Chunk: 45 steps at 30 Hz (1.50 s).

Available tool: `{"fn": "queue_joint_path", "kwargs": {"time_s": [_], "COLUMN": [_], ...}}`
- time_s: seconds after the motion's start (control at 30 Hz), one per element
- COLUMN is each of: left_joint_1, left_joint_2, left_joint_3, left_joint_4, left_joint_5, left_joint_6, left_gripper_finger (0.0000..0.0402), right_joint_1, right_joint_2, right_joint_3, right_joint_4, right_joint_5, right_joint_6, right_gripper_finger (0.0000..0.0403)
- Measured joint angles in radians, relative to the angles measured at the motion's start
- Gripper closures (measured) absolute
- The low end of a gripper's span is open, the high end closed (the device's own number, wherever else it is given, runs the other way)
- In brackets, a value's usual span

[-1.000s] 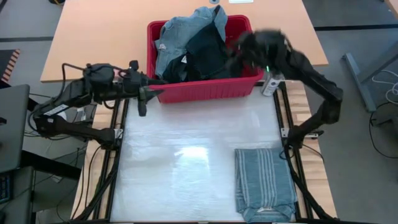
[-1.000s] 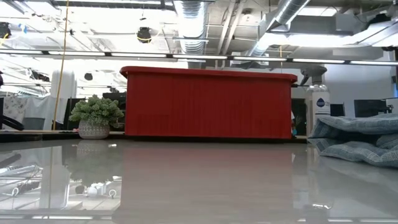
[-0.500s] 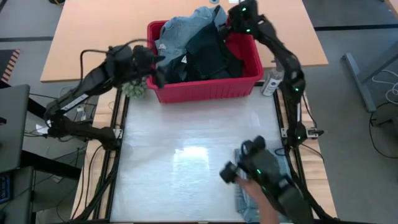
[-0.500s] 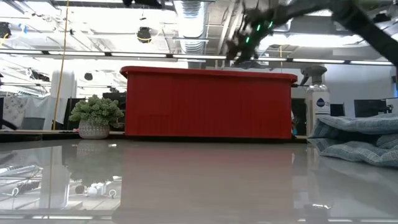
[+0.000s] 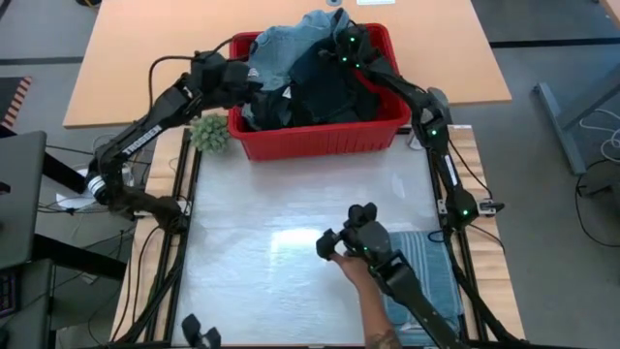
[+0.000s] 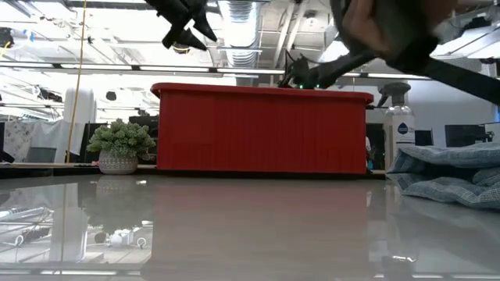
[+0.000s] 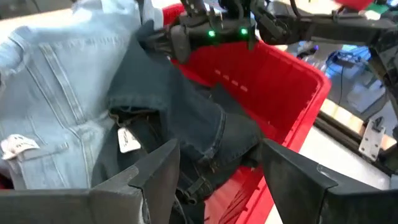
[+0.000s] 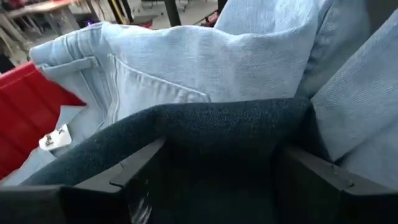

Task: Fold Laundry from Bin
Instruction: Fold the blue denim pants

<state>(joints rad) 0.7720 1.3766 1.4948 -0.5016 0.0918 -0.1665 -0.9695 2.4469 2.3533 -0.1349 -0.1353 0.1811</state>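
The red bin (image 5: 320, 141) stands at the table's far middle, heaped with laundry: light blue denim (image 5: 281, 48) and dark navy trousers (image 7: 180, 99). My left gripper (image 5: 254, 85) hovers open above the bin's left end (image 6: 187, 27), over the dark trousers (image 7: 217, 168). My right gripper (image 5: 334, 56) stands open at the bin's far right, down at rim height (image 6: 301, 76). A ridge of dark navy cloth (image 8: 217, 124) lies between its fingers. A folded blue-grey striped shirt (image 5: 431, 281) lies flat on the table's near right. My right gripper has its open fingers (image 8: 137, 168) on either side of the dark navy ridge, coming almost level from the bin's right end. Whether they touch the cloth I cannot tell.
A potted plant (image 5: 210, 133) sits by the bin's near left corner and a spray bottle (image 5: 421, 131) by its near right corner. A person's forearm (image 5: 373, 310) holding a dark device (image 5: 356, 240) reaches over the near right of the table, partly covering the striped shirt.
My left gripper has swung from the bin's near left corner to above the bin's left end. My right gripper has moved from the bin's right end along its far side and come down onto the laundry. The person's arm with the device has come in over the striped shirt.
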Motion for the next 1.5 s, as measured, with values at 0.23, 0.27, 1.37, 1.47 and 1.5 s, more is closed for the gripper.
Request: {"fn": "queue_joint_path", "kwargs": {"time_s": [0.23, 0.27, 1.37, 1.47, 1.5], "left_joint_1": [0.002, 0.002, 0.196, 0.178, 0.169], "left_joint_2": [0.047, 0.05, 0.523, 0.526, 0.526], "left_joint_3": [0.0, 0.0, -0.001, 0.016, 0.027], "left_joint_4": [0.003, 0.004, 0.676, 0.687, 0.695], "left_joint_5": [0.018, 0.019, 0.314, 0.27, 0.268], "left_joint_6": [0.0, 0.0, -0.176, -0.06, -0.024], "left_gripper_finger": [0.0189, 0.0189, 0.0189, 0.0186, 0.0184], "right_joint_1": [-0.011, -0.007, 0.004, 0.005, 0.01], "right_joint_2": [0.044, 0.044, -0.409, -0.44, -0.442], "right_joint_3": [0.003, 0.003, 0.005, 0.006, 0.005], "right_joint_4": [0.006, 0.0, -0.058, -0.06, -0.062], "right_joint_5": [-0.075, -0.077, -0.288, -0.336, -0.34], "right_joint_6": [0.045, 0.029, -0.129, -0.131, -0.131], "right_gripper_finger": [0.012, 0.0137, 0.0376, 0.0376, 0.0376]}}
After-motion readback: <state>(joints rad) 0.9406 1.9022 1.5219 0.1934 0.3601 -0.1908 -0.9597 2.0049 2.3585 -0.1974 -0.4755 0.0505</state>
